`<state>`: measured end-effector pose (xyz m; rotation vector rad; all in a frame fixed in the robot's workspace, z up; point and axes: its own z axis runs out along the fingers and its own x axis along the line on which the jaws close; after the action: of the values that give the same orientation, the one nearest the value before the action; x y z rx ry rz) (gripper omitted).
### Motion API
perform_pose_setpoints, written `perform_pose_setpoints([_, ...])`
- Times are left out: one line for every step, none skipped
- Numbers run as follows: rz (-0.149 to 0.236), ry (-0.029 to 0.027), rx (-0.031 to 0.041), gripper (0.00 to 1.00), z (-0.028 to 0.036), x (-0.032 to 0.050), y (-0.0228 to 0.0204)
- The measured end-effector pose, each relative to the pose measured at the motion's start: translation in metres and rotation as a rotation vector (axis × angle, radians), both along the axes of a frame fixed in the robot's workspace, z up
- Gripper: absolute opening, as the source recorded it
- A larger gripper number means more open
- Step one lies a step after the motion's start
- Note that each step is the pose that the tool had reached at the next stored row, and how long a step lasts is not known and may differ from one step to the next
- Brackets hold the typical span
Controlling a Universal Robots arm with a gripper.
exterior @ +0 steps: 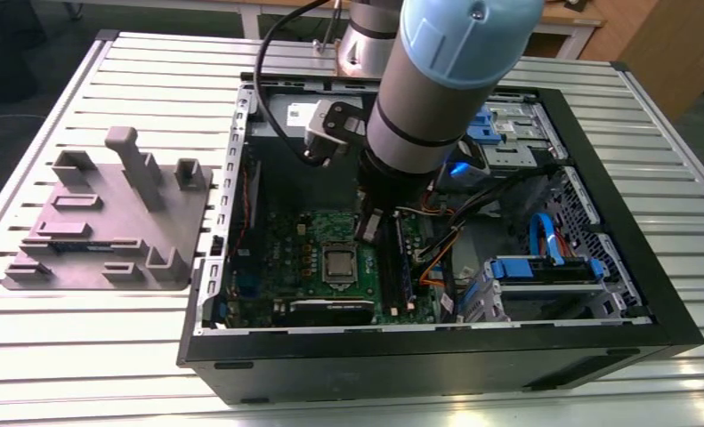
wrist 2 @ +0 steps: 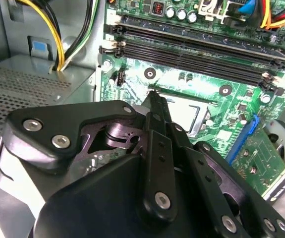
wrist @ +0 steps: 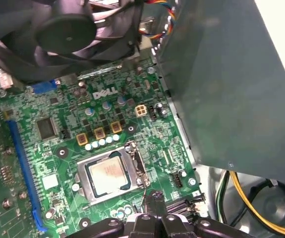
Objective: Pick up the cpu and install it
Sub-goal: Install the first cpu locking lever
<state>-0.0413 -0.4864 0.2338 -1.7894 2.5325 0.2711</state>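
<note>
The cpu already lay flat in the socket on the motherboard, its silvery top square within the metal frame, so the picking and placing looked done and the work seemed to stand at the seating or release stage. In the exterior view the chip sat near the middle of the green board inside the open case, which rested on the slatted worktop; the grey fixture stood apart, beside the case on the exterior view's left. The arm reached down into the case, and the pincer hung close above the board, just beside the socket toward the memory slots. In the second wrist view the pincer showed its fingers drawn together into one narrow black blade with nothing seen between them, so it read as closed and empty, its tip over the socket's edge. The first wrist view agreed: the pincer sat at the socket's rim beside the chip, not on it. Whether the retention lever was latched could not be told. As a judgement, the next move called for care around the socket frame: any push had to be straight and gentle, since a skewed chip or a snagged lever could harm the contacts beneath.
</note>
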Motion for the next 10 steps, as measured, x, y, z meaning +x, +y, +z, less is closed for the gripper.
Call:
perform_pose_setpoints([0.001,-0.0001,-0.0002,0.11,0.0,0.0001,-0.0016])
perform_pose_setpoints([0.002,-0.0003,-0.0001,0.11,-0.0001,0.0,-0.0037])
perform_pose_setpoints([0.002,-0.0004,-0.0002,0.11,-0.0002,0.0,-0.0056])
perform_pose_setpoints([0.003,-0.0005,-0.0007,0.11,-0.0005,0.0,-0.007])
perform_pose_setpoints([0.004,-0.0005,-0.0014,0.11,-0.0009,-0.0001,-0.0078])
perform_pose_setpoints([0.006,-0.0006,-0.0023,0.11,-0.0017,-0.0001,-0.0082])
perform_pose_setpoints([0.013,-0.0006,-0.0035,0.11,-0.0027,-0.0001,-0.0083])
perform_pose_setpoints([0.025,-0.0006,-0.0038,0.11,-0.0038,0.0,-0.0083])
perform_pose_setpoints([0.042,-0.0006,-0.0038,0.11,-0.0049,0.0,-0.0083])
perform_pose_setpoints([0.059,-0.0006,-0.0038,0.11,-0.006,0.0,-0.0083])
